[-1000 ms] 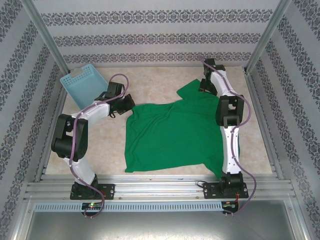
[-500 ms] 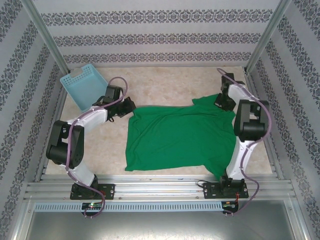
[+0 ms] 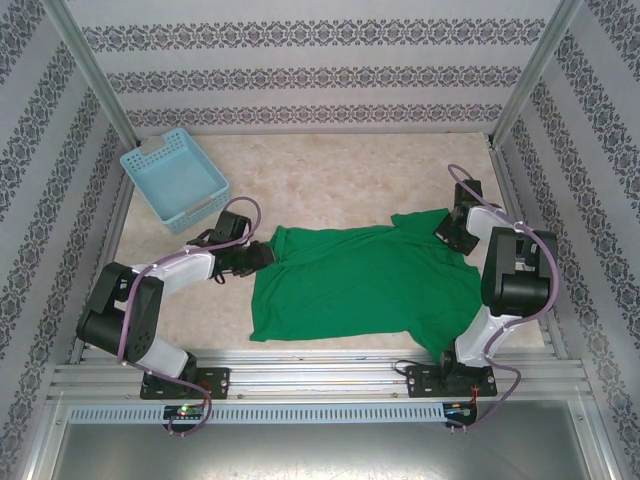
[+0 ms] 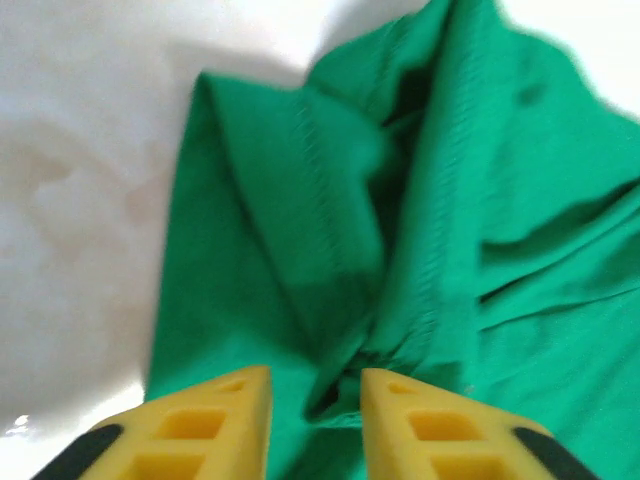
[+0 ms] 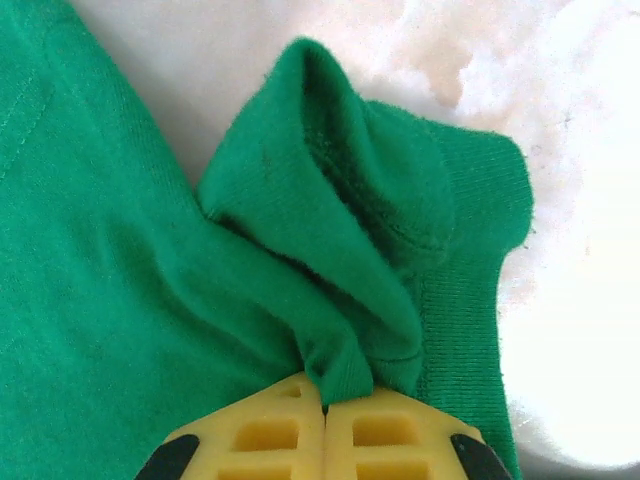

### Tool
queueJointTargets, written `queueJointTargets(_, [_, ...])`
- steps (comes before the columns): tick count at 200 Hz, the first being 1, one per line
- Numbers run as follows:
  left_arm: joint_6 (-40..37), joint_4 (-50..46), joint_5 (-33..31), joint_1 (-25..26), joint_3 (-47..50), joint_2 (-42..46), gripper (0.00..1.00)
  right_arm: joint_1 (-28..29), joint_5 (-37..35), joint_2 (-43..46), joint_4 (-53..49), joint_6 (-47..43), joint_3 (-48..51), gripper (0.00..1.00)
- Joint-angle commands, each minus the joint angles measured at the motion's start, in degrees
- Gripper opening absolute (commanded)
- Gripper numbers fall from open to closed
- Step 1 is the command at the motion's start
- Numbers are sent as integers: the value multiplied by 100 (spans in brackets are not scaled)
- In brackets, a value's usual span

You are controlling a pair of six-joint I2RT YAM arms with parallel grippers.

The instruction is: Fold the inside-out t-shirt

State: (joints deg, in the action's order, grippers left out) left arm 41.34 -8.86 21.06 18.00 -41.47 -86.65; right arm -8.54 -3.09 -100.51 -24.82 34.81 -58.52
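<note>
We're over the table (image 3: 330, 170) now, and the inside-out t-shirt (image 3: 360, 290) lies spread flat across the near middle and right of it. The bright green cloth stretches between the two arms, its lower hem close to the near edge. On the left, the left gripper (image 3: 266, 256) sits low at the shirt's far left corner, where the cloth draws out into a narrow point. From the left wrist, the yellow fingers (image 4: 215, 415) stand parted with a clear gap between them. A bunched fold of green lies in that gap, and stitched seams run up the ridges of cloth just ahead of the tips, so those jaws look released, not pinching. Over on the right, the right gripper (image 3: 447, 228) is at the shirt's far right corner, beside the right wall. From the right wrist, the two yellow fingers (image 5: 270, 430) meet flush with no gap, and a thick roll of green cloth is caught right at their tips, so that's a firm clench on the t-shirt. The cloth there humps up in a folded hood with a hemmed edge curling to the right. Away in the far left corner, the light blue basket (image 3: 172, 180) sits well apart from the shirt.
</note>
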Motion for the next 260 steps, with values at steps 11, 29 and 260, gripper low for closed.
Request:
queueJointTargets(11, [-214, -354, -391, 12, -315, 353, 40, -52, 157, 102, 133, 107, 101, 0])
queueJointTargets(29, [-642, -997, -819, 222, -951, 190, 41, -49, 183, 93, 150, 113, 89, 0])
queueJointTargets(260, [-1231, -2698, -2298, 1072, -2581, -938, 0, -108, 5, 200, 74, 88, -25, 0])
